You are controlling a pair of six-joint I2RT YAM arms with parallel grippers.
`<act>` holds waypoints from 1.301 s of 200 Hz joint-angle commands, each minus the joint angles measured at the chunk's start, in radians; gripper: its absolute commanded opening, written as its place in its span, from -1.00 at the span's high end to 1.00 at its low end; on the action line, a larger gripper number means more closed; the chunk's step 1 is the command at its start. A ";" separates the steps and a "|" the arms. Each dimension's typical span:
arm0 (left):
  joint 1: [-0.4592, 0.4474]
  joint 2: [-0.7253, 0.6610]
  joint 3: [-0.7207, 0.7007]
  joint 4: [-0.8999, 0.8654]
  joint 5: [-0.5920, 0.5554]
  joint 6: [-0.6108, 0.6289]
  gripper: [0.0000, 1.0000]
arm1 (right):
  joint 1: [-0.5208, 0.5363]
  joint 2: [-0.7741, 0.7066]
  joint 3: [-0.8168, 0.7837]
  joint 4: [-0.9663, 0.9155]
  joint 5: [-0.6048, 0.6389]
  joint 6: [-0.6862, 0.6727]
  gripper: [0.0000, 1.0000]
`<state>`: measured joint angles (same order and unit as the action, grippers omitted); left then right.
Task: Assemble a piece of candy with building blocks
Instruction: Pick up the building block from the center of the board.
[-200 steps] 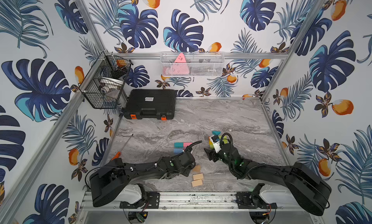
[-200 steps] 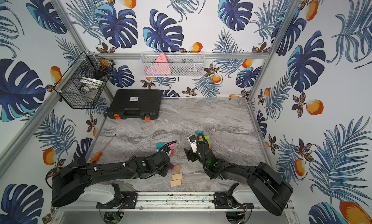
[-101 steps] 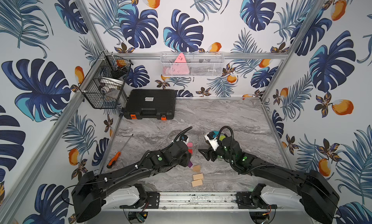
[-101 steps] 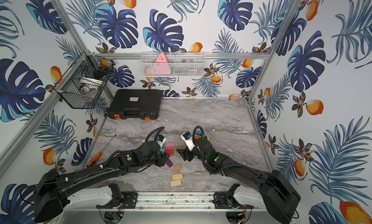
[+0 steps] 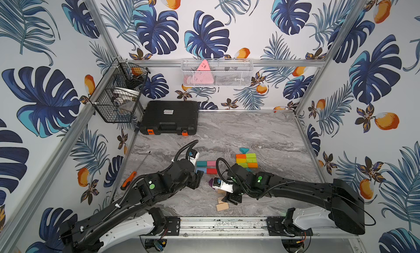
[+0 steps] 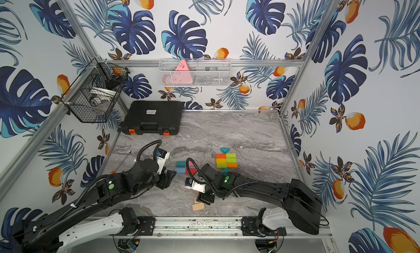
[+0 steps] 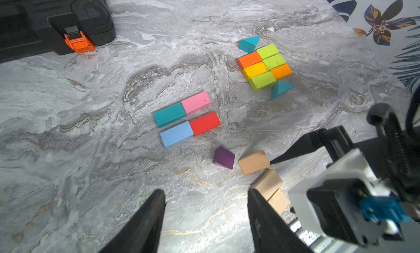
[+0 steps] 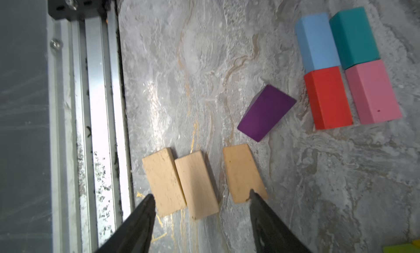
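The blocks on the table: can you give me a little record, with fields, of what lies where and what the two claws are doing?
candy shape: six orange, yellow and green blocks packed together, teal triangles at two ends
second patch: teal, pink, blue and red blocks, two by two
loose: purple block; three plain wooden blocks
left gripper: open, empty
right gripper: open, over the plain wooden blocks
elsewhere: orange-handled screwdriver; black tool case

In a top view, the left arm (image 5: pixel 127 201) and right arm (image 5: pixel 295 188) reach inward from the lower corners. The left gripper (image 7: pixel 204 191) and right gripper (image 8: pixel 200 194) point downward, jaws parted, both empty.
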<state>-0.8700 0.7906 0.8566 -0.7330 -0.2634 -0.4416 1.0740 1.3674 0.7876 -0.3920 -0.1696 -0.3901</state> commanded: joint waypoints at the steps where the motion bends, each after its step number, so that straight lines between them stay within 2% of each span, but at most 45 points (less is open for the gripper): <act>1: 0.001 -0.052 -0.003 -0.030 0.034 0.026 -0.28 | 0.019 0.024 0.032 -0.147 0.010 -0.068 -0.25; 77: 0.000 -0.136 -0.030 0.000 0.048 0.041 -0.29 | 0.038 0.096 0.020 -0.186 0.102 -0.100 -0.19; 149: 0.001 -0.149 -0.037 0.005 0.041 0.047 -0.33 | 0.045 0.174 -0.001 -0.077 0.132 -0.130 -0.21; 224: 0.001 -0.137 -0.040 0.009 0.030 0.052 -0.34 | 0.081 0.235 -0.019 0.017 0.080 -0.129 -0.28; 260: 0.001 -0.140 -0.040 0.007 0.024 0.050 -0.34 | 0.091 0.259 0.000 0.007 0.073 -0.140 -0.23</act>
<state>-0.8700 0.6521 0.8173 -0.7479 -0.2234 -0.3977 1.1610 1.6062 0.7929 -0.3298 -0.1154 -0.5102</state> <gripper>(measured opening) 0.671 0.631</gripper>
